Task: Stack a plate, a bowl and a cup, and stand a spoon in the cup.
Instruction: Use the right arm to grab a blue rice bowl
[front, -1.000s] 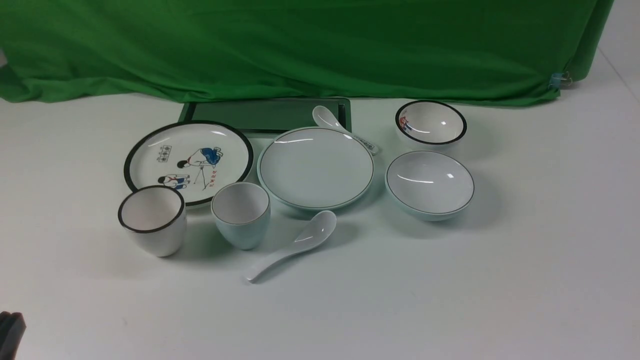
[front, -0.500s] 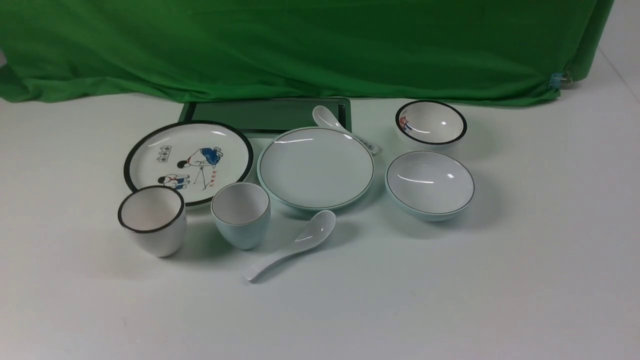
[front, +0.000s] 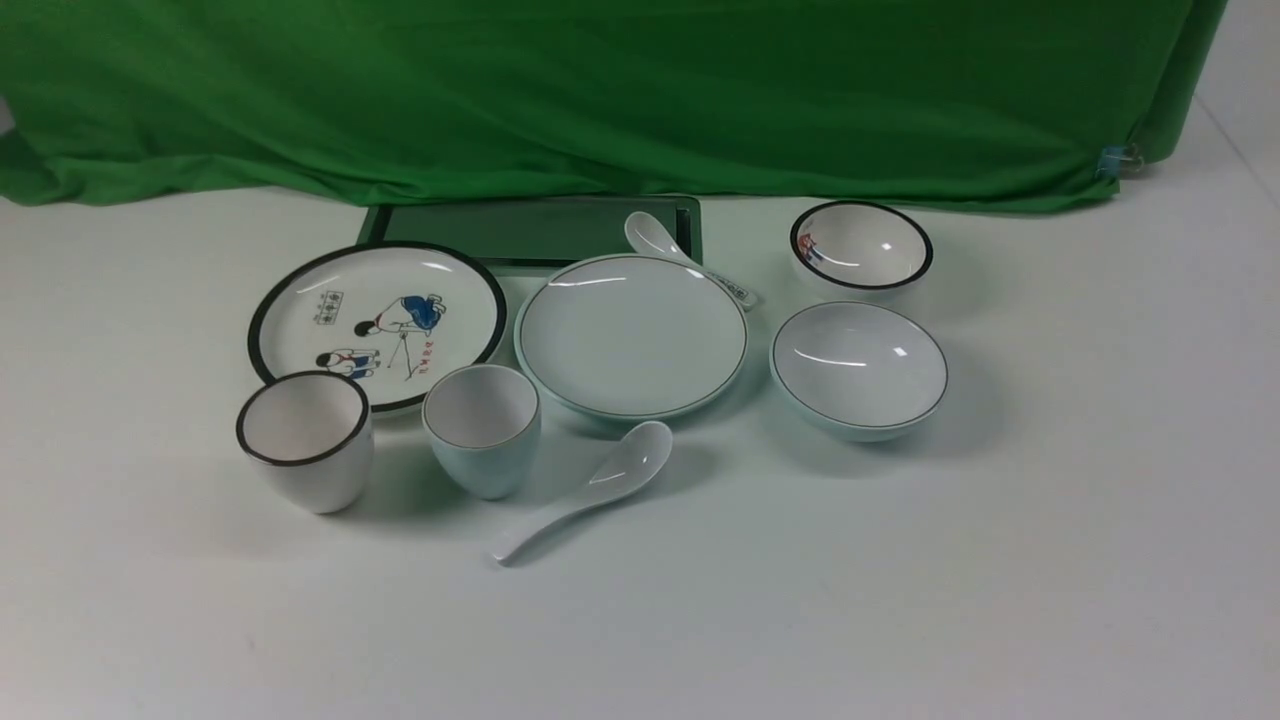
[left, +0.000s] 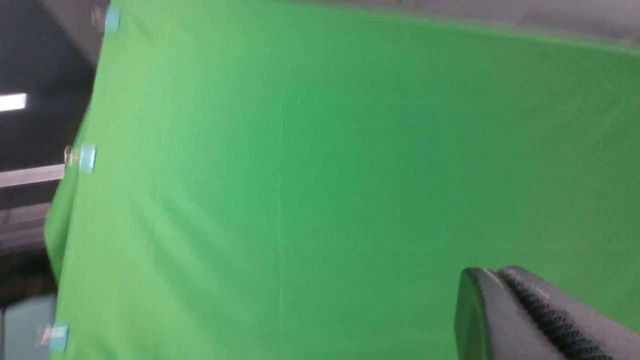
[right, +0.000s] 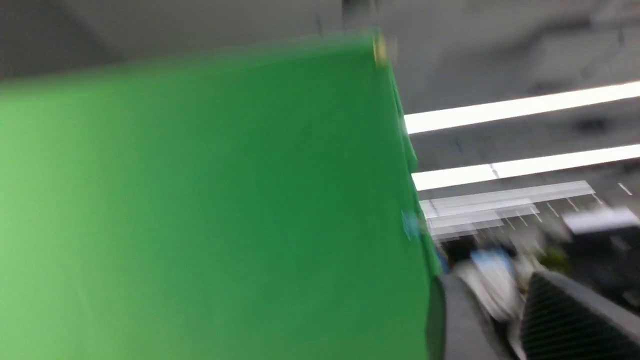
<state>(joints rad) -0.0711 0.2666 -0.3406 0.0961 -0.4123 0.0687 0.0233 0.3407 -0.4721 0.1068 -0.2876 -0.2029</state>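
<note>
Plate, bowl, cup, spoon: nothing stacked, nothing held

Left gripper: fingers pressed together, empty. Right gripper: fingers spread, nothing between them. Both wrist views show mostly green cloth; neither arm appears in the front view.

On the table: plate in the middle, bowl just to its right, cup near-left of it, spoon flat in front, its bowl end near the plate rim.

Count: 2 plates, 2 bowls, 2 cups, 2 spoons, 1 dark tray.

Risks:
- Wrong pick. The cartoon plate, black-rimmed cup, and black-rimmed bowl sit right beside their twins; the marked spoon lies across the plate from its twin.
- Cups stand close together, so spread fingers may clip the neighbour.
- Spoon lies low on the table and is glazed, so it will probably slip or skid when pinched.
- Marked spoon's handle sits at the plate's far rim; contact can't be told. Lowering the bowl could nudge it.
</note>
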